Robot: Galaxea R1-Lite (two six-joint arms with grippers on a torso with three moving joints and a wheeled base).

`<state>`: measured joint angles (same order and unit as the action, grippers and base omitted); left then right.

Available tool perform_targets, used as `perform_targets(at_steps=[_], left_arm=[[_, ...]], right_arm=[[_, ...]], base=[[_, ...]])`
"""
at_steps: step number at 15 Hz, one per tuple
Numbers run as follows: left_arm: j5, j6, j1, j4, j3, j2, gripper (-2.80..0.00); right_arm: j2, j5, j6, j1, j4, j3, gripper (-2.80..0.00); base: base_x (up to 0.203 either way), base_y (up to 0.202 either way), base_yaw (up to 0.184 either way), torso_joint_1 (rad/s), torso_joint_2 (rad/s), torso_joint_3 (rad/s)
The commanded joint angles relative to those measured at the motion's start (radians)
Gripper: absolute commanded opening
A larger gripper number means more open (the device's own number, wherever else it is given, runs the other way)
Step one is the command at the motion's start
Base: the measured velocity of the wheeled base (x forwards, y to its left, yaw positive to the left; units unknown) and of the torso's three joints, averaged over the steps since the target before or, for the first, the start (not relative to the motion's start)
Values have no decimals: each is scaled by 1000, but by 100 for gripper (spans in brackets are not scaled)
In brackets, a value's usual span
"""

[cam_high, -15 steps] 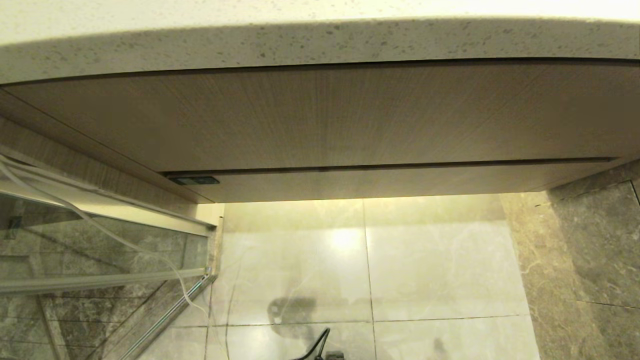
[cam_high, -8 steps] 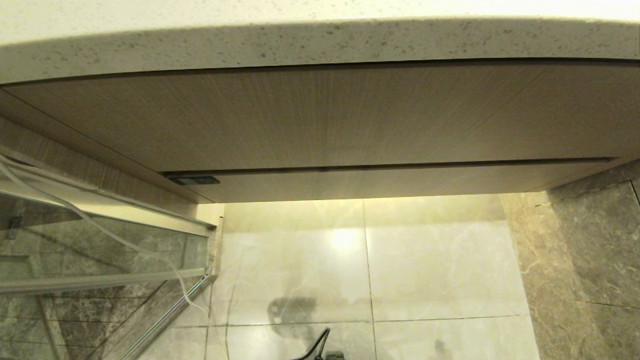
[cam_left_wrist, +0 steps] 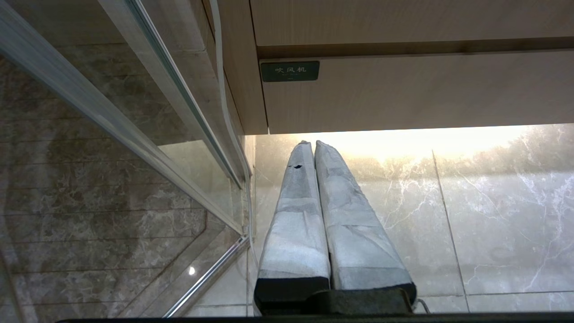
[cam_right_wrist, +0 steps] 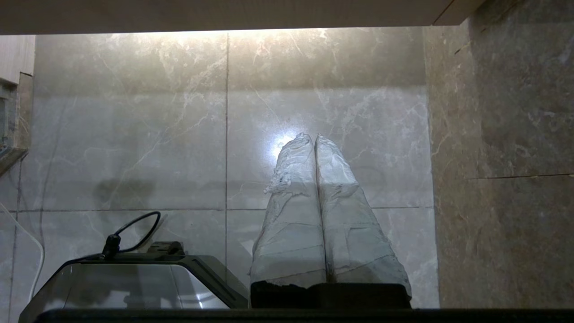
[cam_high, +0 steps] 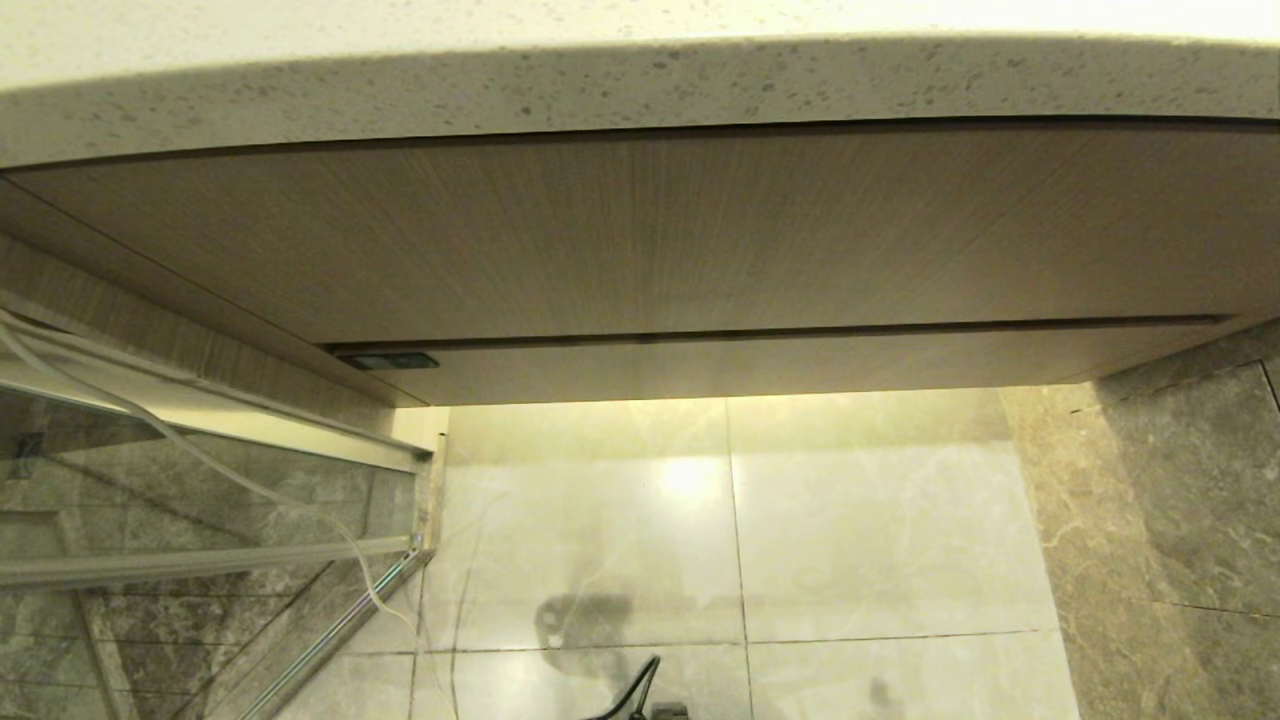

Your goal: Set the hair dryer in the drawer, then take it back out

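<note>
The drawer (cam_high: 780,365) is pushed in flush; only its narrow wood-grain front shows, below the taller wood panel (cam_high: 650,240). A small dark label (cam_high: 388,361) marks its left end, also the label (cam_left_wrist: 289,71) in the left wrist view on the drawer front (cam_left_wrist: 403,98). The hair dryer is out of view. A thin white cord (cam_high: 200,455) trails down the left side. My left gripper (cam_left_wrist: 310,143) is shut and empty, low, pointing below the drawer's left end. My right gripper (cam_right_wrist: 312,136) is shut and empty over the floor tiles. Neither gripper shows in the head view.
A speckled stone countertop (cam_high: 640,90) overhangs the cabinet. A glass partition with a metal frame (cam_high: 200,500) stands on the left, a marble wall (cam_high: 1180,520) on the right. Glossy floor tiles (cam_high: 740,560) lie between. The robot's base (cam_right_wrist: 125,278) with a black cable sits low.
</note>
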<state>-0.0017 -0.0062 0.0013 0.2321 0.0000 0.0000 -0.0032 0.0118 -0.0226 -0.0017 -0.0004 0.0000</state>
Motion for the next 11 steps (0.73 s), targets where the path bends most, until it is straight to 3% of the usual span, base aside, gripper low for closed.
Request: perform_targets(at_steps=[1, 11], left_arm=[[0, -1, 0, 3, 40, 0, -280], [0, -1, 0, 1, 40, 0, -280]], right_arm=[[0, -1, 1, 0, 2, 0, -280], [0, -1, 3, 0, 0, 0, -280]], base=[[0, 0, 0, 0, 0, 0], [0, 0, 0, 0, 0, 0]])
